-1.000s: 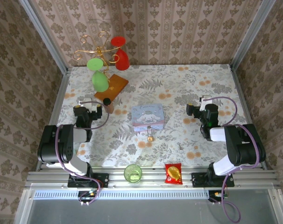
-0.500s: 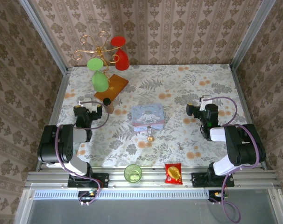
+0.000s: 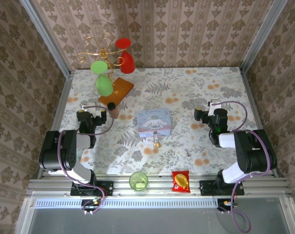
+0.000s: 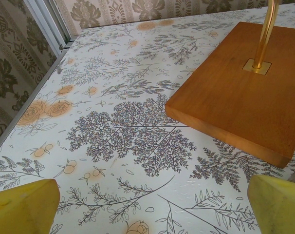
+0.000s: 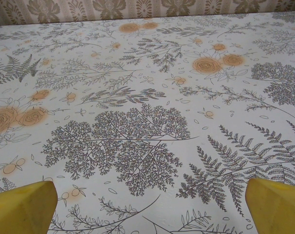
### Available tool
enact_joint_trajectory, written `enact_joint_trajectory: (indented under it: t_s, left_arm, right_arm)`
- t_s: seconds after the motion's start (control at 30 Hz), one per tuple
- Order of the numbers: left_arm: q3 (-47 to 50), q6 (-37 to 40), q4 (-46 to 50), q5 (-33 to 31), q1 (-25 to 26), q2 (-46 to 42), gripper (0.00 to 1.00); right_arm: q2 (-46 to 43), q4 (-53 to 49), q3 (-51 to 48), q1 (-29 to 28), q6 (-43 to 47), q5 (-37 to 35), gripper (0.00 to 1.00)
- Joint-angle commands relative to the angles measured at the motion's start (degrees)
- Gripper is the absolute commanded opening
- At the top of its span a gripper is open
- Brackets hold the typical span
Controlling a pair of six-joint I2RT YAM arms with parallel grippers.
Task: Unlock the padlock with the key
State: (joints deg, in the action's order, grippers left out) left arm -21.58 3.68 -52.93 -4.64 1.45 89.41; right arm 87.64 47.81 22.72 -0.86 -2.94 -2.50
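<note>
- Near the middle of the worktop [image 3: 211, 87], just at 6 o'clock of the pastel tin [image 3: 155, 121]: padlock [image 3: 157, 144], tiny and brass, close by the tin's near edge; touching it or not, too fine to tell
- Key not made out with any certainty from above; find it before any reach
- Left tool [image 4: 148, 207] released, yellow fingertips [image 4: 21, 204] spread wide over bare worktop, nothing between them; wooden base [image 4: 235, 97] of the gold stand [image 4: 265, 34] at its 1 o'clock
- Right tool [image 5: 147, 207] likewise released and empty, aimed toward 12 o'clock over printed ferns
- Judged stage: the very start, nothing grasped, shackle state too small to read
- Seen from above, padlock at about 4 o'clock of the left tool and about 8 o'clock of the right; swing both inward, well away from the stand
- Pin the brass body with one tool, low and square, leaving the shackle free to spring and the keyhole facing the other tool
- Take the key by its bow, blade free and level; line up first, push after, no force on a skewed entry
- Mind the tin crowding the lock at 12 o'clock: come in from 6 o'clock, or nudge the lock clear first
- Close slowly; small smooth brass likely to skid on the cloth
</note>
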Motion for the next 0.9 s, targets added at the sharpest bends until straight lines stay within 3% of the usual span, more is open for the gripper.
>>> enact_joint_trajectory:
  t_s: [0.0, 0.1, 0.3, 0.47, 0.57, 0.73, 0.87]
  left_arm:
    - [0.31, -0.82, -1.56, 0.36, -0.20, -0.55, 1.00]
    - [1.71, -1.05, -2.64, -0.69, -0.14, -2.88, 1.00]
    - [0.85, 0.86, 8.96, -6.21, 3.04, -15.69, 1.00]
    - [0.80, -5.72, 17.04, -10.56, 5.15, -24.54, 1.00]
    - [2.50, -15.39, 21.40, -7.04, 5.67, -30.70, 1.00]
    - [3.99, -31.33, 31.13, 5.76, 7.54, -40.31, 1.00]
    - [3.04, -34.58, 40.45, 8.76, 14.89, -46.22, 1.00]
  right_arm:
    - [-0.09, 0.64, 0.71, 0.42, 0.97, 0.53, 1.00]
    - [-2.22, -0.69, 0.63, 0.42, 0.87, 0.14, 1.00]
    - [-13.70, -14.50, 2.62, 0.42, -1.05, -0.91, 1.00]
    - [-22.87, -29.36, 5.70, 0.75, -10.32, 0.71, 1.00]
    - [-26.41, -41.49, 9.14, 0.78, -14.30, 4.72, 1.00]
    - [-29.02, -55.96, 10.66, -0.47, -22.22, 17.69, 0.98]
    - [-33.27, -66.40, 9.37, -7.74, -26.25, 15.19, 0.95]
